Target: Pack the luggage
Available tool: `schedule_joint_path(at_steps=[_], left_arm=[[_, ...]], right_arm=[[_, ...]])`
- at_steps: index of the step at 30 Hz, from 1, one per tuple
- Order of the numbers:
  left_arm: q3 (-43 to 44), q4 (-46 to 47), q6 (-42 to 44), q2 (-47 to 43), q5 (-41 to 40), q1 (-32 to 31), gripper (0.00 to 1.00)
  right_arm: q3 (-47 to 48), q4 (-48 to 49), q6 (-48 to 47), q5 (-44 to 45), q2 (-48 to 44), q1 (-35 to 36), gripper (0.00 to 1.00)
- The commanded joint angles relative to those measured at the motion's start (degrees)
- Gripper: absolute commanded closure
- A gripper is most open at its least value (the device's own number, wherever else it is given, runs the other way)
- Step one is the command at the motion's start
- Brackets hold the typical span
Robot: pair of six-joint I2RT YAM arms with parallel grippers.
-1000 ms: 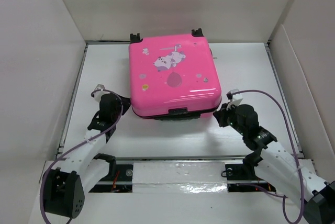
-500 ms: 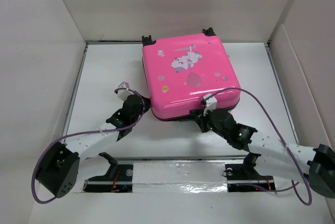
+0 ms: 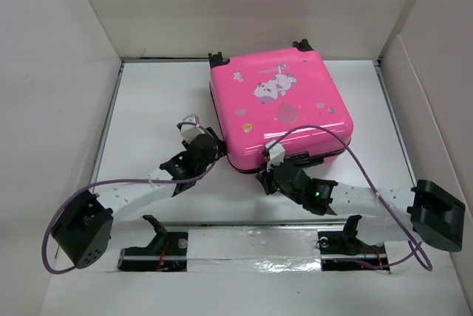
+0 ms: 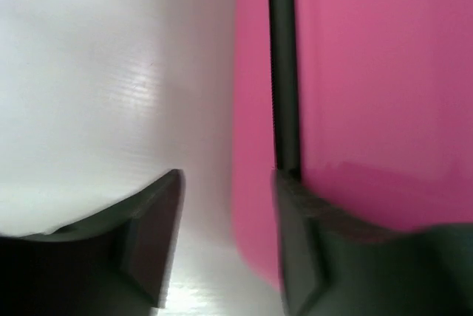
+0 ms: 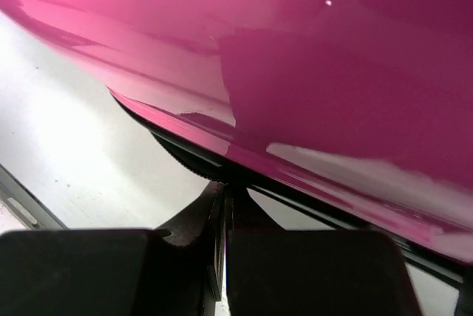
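The luggage (image 3: 284, 102) is a glossy hot-pink suitcase with a cartoon print. It lies flat and closed on the white table, turned a little, with its black wheels (image 3: 216, 58) at the far side. My left gripper (image 3: 214, 148) is open at the suitcase's near-left corner. In the left wrist view (image 4: 228, 179) its right finger rests against the black zipper trim (image 4: 283, 72) on the pink shell (image 4: 369, 72). My right gripper (image 3: 266, 180) is shut at the front edge. Its tips (image 5: 225, 187) touch the zipper trim (image 5: 192, 157) under the shell (image 5: 332, 35). Whether they pinch anything is hidden.
White walls (image 3: 59, 72) enclose the table on the left, back and right. A taped strip with the arm mounts (image 3: 251, 246) runs along the near edge. Purple cables loop from both arms, and the right arm's cable (image 3: 325, 133) lies over the suitcase's front corner.
The suitcase has slid right and turned a little. My left gripper followed it to its near-left corner. My right gripper swung left along the suitcase's front edge.
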Motion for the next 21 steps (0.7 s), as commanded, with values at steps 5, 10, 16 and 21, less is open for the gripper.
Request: schedule_joint_path(at_steps=[5,10,16,21], left_arm=[[3.1,13.4,-2.7,-9.1,17.6,9.3,0.16],[7.8,14.1,-1.7,-5.7,19.6,17.4,0.1],[20.2,14.5,-0.1,8.4,23.3,23.5,0.08],[31.6,12.3,-0.3,23.4,26.5,25.3,0.07]], right_arm=[[-3.7,5.8,1.1,-5.8,-17.5,0.0,1.0],[-3.9,-7.3,-2.1,-9.8,-29.7,-6.5,1.0],[-4.4,-19.6,-5.3,-14.9,-41.7,-19.6,1.0],[-6.0,-20.4,-5.6,-22.8,-44.2,-25.0,1.0]])
